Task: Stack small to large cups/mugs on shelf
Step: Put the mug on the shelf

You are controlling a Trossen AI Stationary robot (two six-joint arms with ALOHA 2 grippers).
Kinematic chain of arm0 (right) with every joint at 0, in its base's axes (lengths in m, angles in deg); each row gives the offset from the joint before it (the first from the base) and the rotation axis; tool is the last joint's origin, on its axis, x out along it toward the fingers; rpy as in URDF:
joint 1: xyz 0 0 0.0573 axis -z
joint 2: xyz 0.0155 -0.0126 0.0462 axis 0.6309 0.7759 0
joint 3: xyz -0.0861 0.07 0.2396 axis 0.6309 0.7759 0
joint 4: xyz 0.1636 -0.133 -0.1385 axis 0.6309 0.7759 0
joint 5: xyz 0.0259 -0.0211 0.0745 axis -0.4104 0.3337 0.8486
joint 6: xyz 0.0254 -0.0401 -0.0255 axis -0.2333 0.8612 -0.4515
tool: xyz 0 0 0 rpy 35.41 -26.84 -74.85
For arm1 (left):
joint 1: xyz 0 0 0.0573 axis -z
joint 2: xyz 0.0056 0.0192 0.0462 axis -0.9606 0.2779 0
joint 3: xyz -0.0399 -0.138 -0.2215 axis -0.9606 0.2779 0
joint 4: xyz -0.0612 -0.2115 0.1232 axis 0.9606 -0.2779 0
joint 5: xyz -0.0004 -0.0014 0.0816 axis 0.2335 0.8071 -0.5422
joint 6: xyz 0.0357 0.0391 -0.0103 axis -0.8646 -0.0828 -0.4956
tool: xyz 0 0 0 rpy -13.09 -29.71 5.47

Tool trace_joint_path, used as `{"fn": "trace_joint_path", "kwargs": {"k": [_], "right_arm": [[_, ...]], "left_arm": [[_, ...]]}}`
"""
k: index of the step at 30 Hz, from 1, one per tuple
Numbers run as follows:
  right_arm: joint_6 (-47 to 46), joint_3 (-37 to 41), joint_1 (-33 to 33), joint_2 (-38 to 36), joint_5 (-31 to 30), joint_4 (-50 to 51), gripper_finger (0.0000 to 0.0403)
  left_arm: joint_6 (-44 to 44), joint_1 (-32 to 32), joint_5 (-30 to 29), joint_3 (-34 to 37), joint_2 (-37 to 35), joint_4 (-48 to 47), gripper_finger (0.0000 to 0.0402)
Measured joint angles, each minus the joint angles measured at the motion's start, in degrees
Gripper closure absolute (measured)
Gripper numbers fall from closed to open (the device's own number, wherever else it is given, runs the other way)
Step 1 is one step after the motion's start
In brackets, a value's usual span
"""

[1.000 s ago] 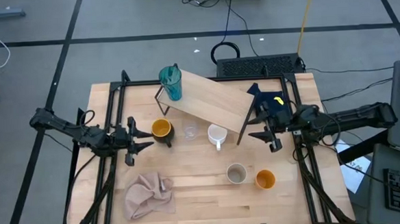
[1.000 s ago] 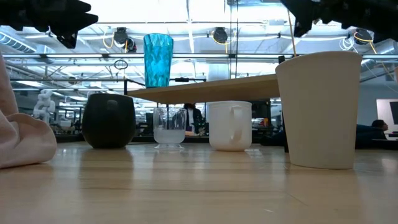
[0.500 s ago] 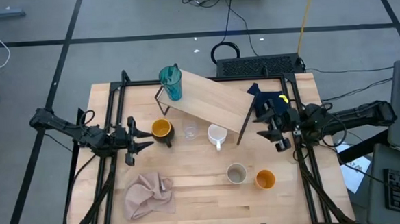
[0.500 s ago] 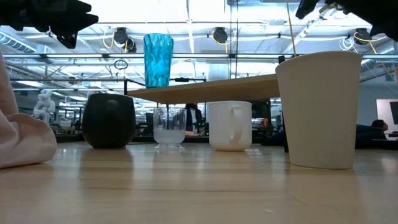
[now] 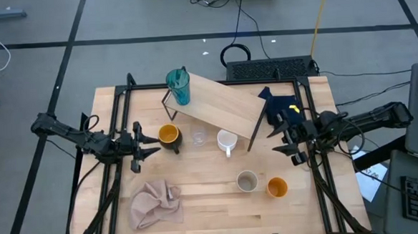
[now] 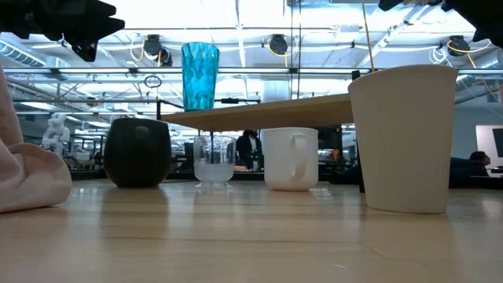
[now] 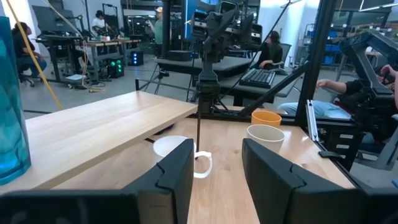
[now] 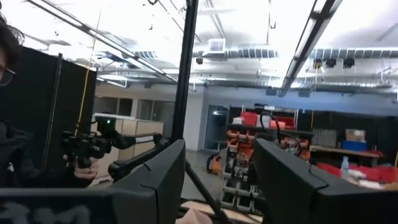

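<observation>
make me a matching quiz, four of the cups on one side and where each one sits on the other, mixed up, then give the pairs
Things:
1. teal tumbler
2. black mug
3. orange cup
4. clear glass

Places:
A. on the table between the black mug and the white mug
B. on the shelf, at its left end
C. near the right front of the table, right of the beige cup
D. just ahead of the left claw, which is open and empty

Pairs: 1-B, 2-D, 3-C, 4-A
</observation>
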Motion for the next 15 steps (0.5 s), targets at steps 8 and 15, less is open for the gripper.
{"fn": "trace_joint_path", "kwargs": {"k": [8,15], "right_arm": [[-3.9,0.0,0.0,0.3,0.0,0.8,0.022],[-3.3,0.0,0.0,0.3,0.0,0.5,0.022]], "left_arm": [[0.0,0.0,0.0,0.0,0.0,0.0,0.0266],[0.2,0.0,0.1,0.0,0.0,0.0,0.0266]]}}
